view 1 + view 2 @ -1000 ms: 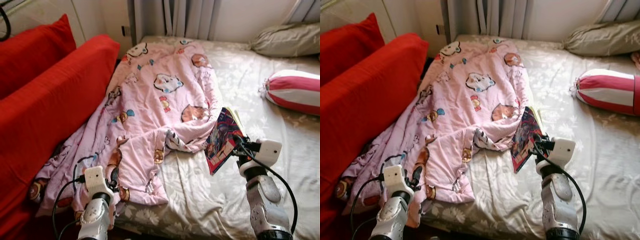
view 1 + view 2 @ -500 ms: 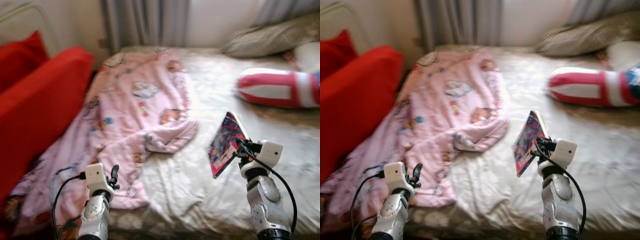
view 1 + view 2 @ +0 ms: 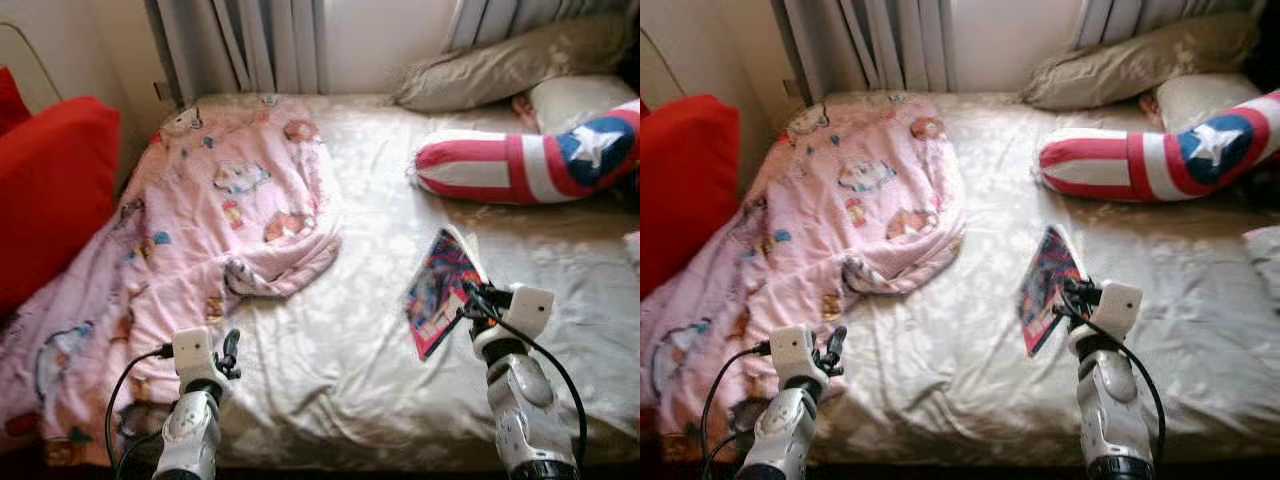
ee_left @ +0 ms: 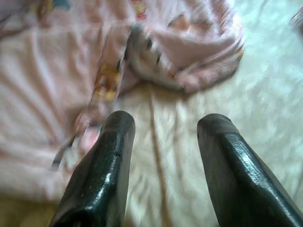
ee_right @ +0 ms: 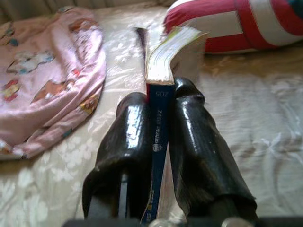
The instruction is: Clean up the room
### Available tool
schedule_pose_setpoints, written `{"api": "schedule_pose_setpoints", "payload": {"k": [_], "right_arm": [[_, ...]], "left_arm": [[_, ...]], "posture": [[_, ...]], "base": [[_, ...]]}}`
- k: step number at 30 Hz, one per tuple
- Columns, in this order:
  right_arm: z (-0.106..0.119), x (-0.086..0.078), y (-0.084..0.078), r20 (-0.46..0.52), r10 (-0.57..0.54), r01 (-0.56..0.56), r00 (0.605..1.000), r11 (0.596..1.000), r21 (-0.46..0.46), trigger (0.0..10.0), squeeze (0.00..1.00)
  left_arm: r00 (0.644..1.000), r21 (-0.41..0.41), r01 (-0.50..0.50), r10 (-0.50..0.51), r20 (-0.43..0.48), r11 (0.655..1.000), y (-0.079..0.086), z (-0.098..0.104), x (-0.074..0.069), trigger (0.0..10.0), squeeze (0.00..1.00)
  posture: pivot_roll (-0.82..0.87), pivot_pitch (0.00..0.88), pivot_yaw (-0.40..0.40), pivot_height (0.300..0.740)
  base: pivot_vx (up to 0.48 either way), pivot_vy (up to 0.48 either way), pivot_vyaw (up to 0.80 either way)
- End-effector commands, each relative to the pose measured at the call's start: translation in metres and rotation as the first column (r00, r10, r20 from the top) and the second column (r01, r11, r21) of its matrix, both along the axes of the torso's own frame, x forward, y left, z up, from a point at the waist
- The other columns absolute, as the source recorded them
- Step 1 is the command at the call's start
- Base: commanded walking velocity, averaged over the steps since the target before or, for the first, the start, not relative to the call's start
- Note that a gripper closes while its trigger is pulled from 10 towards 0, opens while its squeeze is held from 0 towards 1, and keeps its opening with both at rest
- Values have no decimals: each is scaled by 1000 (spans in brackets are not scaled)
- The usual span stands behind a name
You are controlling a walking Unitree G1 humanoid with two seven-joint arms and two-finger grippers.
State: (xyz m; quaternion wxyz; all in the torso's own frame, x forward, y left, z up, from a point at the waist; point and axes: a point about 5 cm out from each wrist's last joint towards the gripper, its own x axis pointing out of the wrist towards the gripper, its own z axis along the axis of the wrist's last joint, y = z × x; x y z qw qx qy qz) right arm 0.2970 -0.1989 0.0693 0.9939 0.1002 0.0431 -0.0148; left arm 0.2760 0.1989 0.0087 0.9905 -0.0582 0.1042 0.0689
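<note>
A colourful book (image 3: 440, 292) stands lower right of centre, its spine pinched between the right gripper (image 5: 158, 137) fingers above the beige bed (image 3: 340, 350). Lower left, the left gripper (image 4: 163, 142) holds its fingers wide apart over the pink blanket (image 3: 200, 220), whose left edge is cut off. A striped bolster (image 3: 500, 165) lies upper right, partly cropped.

A home bedroom, going by the bed (image 3: 380, 370) with its pale flowered sheet. On it, a pink cartoon blanket (image 3: 200, 230) and pillows (image 3: 490, 75) at its head; curtains (image 3: 240, 45) behind it; red cushion (image 3: 45, 190) beside it.
</note>
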Motion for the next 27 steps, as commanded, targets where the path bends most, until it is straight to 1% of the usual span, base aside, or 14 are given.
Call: {"api": "schedule_pose_setpoints", "payload": {"k": [1, 4, 8, 20, 22, 27], "right_arm": [[12, 3, 1, 60, 17, -16, 998, 1000, -13, 10000, 0], [12, 3, 1, 63, 21, -21, 998, 1000, -6, 10000, 0], [9, 3, -1, 46, 1, -1, 999, 1000, 13, 10000, 0], [8, 3, -2, 37, 4, -4, 999, 1000, 10, 10000, 0], [8, 3, -2, 39, 3, -3, 999, 1000, 12, 10000, 0], [8, 4, -4, 31, -13, 13, 999, 1000, 22, 10000, 0]], "left_arm": [[1000, 4, 4, -4, 3, 1000, 0, 0, 0, 10000, 0], [1000, 7, 6, -6, 2, 1000, 0, 0, 0, 10000, 0], [1000, 12, 11, -11, -1, 1000, 0, 0, 0, 10000, 0], [1000, 16, 14, -14, -2, 1000, 0, 0, 0, 10000, 0], [1000, 14, 14, -14, -2, 1000, -1, 0, 1, 10000, 0], [1000, -9, 29, -29, -5, 1000, -2, 0, 2, 10000, 0]], "posture": [[-3, 135, -7, 740], [0, 135, -8, 740], [0, 139, -8, 740], [-2, 139, -16, 740], [-2, 139, -16, 740], [1, 140, -17, 740]], "base": [[0, -424, 769], [0, -424, 671], [0, -424, 0], [0, -418, 0], [0, -240, 0], [0, 0, 0]]}}
